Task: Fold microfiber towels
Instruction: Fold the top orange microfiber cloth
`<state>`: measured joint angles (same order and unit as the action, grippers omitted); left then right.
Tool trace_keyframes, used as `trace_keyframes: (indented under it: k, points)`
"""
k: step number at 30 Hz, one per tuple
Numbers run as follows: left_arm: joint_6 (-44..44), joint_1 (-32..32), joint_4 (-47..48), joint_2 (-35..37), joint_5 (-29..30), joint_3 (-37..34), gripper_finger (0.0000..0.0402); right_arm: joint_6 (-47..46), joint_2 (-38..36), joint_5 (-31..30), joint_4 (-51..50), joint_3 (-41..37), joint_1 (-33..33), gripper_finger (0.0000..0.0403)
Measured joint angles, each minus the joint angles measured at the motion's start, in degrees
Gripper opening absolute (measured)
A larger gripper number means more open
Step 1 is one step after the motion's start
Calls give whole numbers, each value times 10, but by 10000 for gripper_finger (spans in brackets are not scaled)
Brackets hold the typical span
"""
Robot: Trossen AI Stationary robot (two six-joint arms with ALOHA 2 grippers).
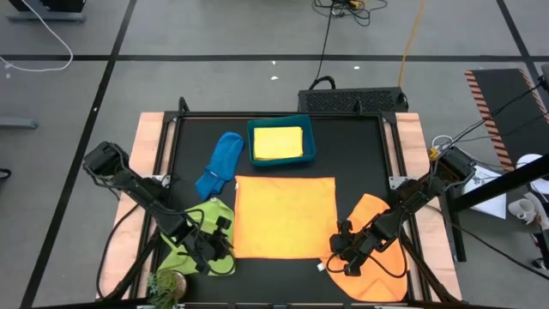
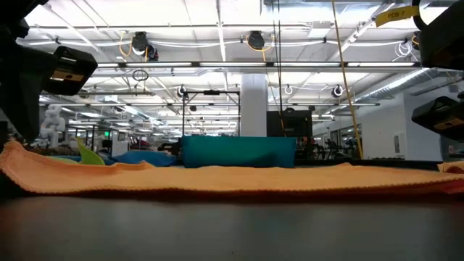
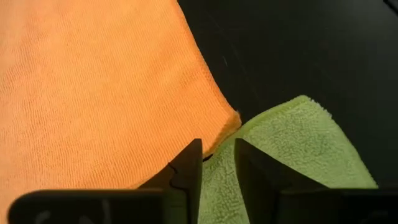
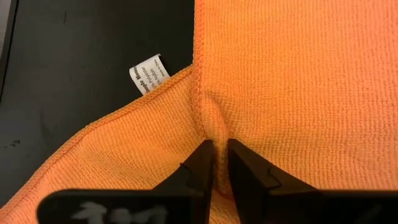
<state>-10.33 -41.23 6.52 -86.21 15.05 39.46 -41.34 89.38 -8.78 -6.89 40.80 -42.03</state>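
1. Orange spread towel (image 1: 284, 216) lies flat mid-bench.
2. Left gripper (image 3: 217, 163), fingers narrowly apart and holding nothing, sits at its near-left corner, over the lime towel (image 3: 292, 149).
3. Right gripper (image 4: 220, 160) pinches the towel's near-right corner edge, above the second orange towel (image 1: 377, 257).

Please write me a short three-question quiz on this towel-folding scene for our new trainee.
1. True or false: the yellow towel lies inside the teal bin.
2. Which towel lies spread flat mid-table? A) blue towel B) flat orange towel C) green towel
3. Fill in: the right gripper pinches an ___ towel edge.

Key: 1 true; 2 B; 3 orange.
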Motion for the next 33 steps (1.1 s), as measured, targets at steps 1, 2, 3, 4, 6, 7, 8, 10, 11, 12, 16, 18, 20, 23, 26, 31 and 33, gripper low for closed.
trace_keyframes:
  k: [1,2,3,4,6,7,8,10,11,12,16,18,20,23,26,31,33]
  points:
    - [-4,0,-3,0,0,0,102,0,0,0,0,0,0,43]
    - [-6,0,-7,0,0,0,104,0,0,0,0,0,0,43]
    - [-5,0,-11,0,0,0,106,0,0,0,0,0,0,43]
    - [-5,0,-13,0,0,0,108,0,0,0,0,0,0,43]
    - [-5,0,-18,0,0,0,108,0,0,0,0,0,0,43]
    - [-3,0,-22,0,0,0,108,0,0,0,0,0,0,43]
    - [1,0,-25,0,0,0,108,0,0,-1,0,0,0,43]
    - [7,0,-28,0,0,0,108,0,0,-1,0,0,0,43]
    - [8,0,-30,0,0,0,108,0,0,-1,1,0,0,43]
    - [8,0,-32,0,0,0,108,0,0,-1,2,0,0,43]
    - [11,0,-34,0,0,0,108,-4,0,-1,3,0,0,43]
    - [11,0,-34,-1,1,0,108,-5,0,-1,3,0,0,43]
    - [10,0,-38,-11,1,1,108,-5,0,-1,4,0,0,43]
    - [12,0,-41,-28,1,1,108,-5,0,-1,8,0,0,43]
    - [12,5,-50,-44,1,1,108,-5,0,-1,11,0,0,43]
    - [12,7,-55,-46,1,1,108,-5,0,-1,11,0,0,43]
    - [12,8,-56,-46,1,1,108,-5,0,-1,11,0,0,43]
